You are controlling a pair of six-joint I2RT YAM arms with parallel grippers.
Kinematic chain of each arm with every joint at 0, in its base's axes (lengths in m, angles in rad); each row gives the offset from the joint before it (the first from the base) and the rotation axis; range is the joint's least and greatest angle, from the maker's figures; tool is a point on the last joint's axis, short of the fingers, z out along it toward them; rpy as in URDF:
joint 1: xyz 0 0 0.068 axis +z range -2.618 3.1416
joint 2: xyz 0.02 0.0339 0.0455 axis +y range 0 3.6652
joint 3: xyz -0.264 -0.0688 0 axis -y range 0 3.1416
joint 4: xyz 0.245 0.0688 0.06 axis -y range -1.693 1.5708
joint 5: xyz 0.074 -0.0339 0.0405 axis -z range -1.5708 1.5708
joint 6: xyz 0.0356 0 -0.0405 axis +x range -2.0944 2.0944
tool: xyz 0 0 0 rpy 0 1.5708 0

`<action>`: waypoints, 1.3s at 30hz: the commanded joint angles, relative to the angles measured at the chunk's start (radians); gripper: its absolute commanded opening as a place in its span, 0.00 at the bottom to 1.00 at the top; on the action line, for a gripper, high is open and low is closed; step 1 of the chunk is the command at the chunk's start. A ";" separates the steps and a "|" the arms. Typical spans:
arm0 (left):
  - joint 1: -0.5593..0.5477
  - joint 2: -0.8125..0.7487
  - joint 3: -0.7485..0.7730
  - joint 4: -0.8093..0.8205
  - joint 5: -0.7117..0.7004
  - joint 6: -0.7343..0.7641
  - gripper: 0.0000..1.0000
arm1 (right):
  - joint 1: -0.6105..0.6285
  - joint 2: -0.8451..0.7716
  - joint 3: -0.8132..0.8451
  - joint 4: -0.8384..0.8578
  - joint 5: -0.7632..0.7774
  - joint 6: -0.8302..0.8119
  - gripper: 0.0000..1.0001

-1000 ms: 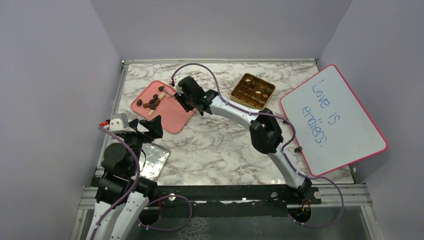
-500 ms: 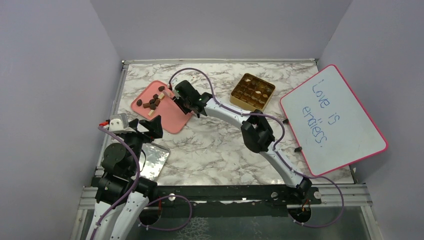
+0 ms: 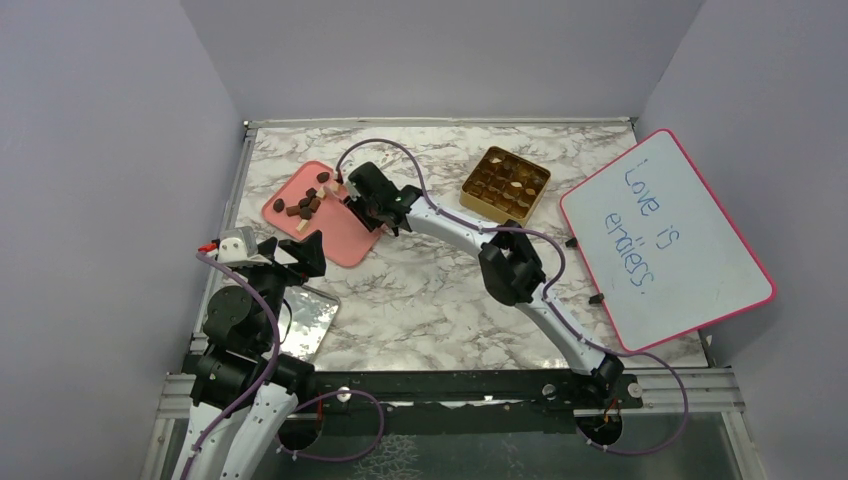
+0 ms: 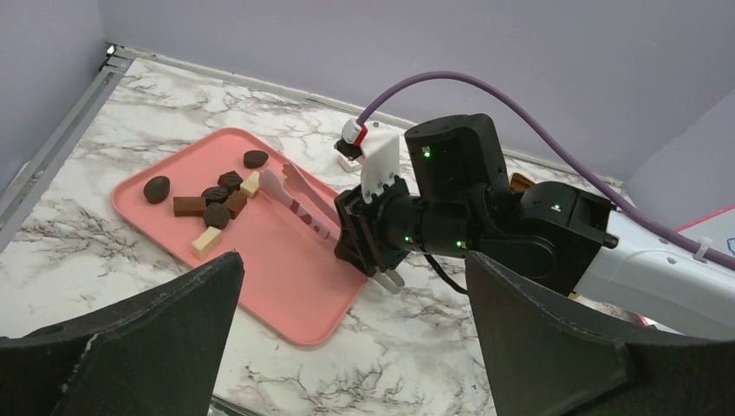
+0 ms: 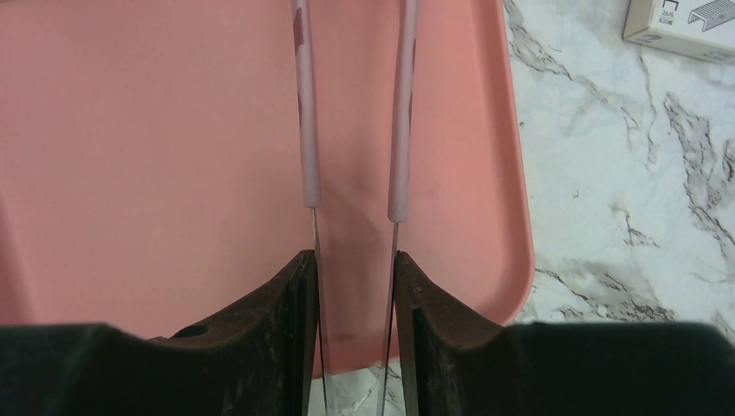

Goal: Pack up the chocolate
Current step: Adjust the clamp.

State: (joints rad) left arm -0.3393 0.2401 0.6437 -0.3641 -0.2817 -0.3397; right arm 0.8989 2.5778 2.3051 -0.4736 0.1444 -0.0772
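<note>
The chocolate [image 3: 304, 206] lies as several small dark and cream pieces at the far left end of a pink tray [image 3: 347, 240]; the left wrist view shows the chocolate [image 4: 217, 204] on the same tray [image 4: 260, 269]. My right gripper [image 3: 356, 203] is low over the tray's right edge, shut on pink tweezers [image 4: 299, 206]. In the right wrist view my right gripper [image 5: 354, 270] presses both tweezer arms [image 5: 305, 130], which stay spread apart; their tips run out of frame. The tips end just beside the chocolate pile. My left gripper [image 3: 300, 256] stands open and empty near the tray's near corner.
A square gold box [image 3: 505, 183] with gridded compartments sits at the back right. A pink-framed whiteboard [image 3: 665, 240] leans along the right side. A shiny metal plate [image 3: 308, 318] lies by the left arm. A small staple box [image 5: 685, 22] rests beyond the tray.
The right arm has come down, lowering the tweezers over the tray toward the chocolate pile. The left arm has not moved.
</note>
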 commanded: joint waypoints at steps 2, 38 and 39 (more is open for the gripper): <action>0.008 -0.013 -0.007 0.016 -0.021 -0.001 0.99 | -0.003 -0.013 0.010 -0.047 -0.077 -0.004 0.40; 0.010 -0.012 -0.008 0.016 -0.019 -0.005 0.99 | -0.015 0.020 0.069 -0.096 -0.079 -0.094 0.34; 0.010 -0.009 -0.007 0.016 -0.019 -0.005 0.99 | -0.014 0.006 0.058 -0.098 -0.088 -0.094 0.34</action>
State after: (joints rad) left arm -0.3393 0.2401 0.6437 -0.3641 -0.2821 -0.3401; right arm 0.8883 2.6240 2.3867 -0.5301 0.1028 -0.1524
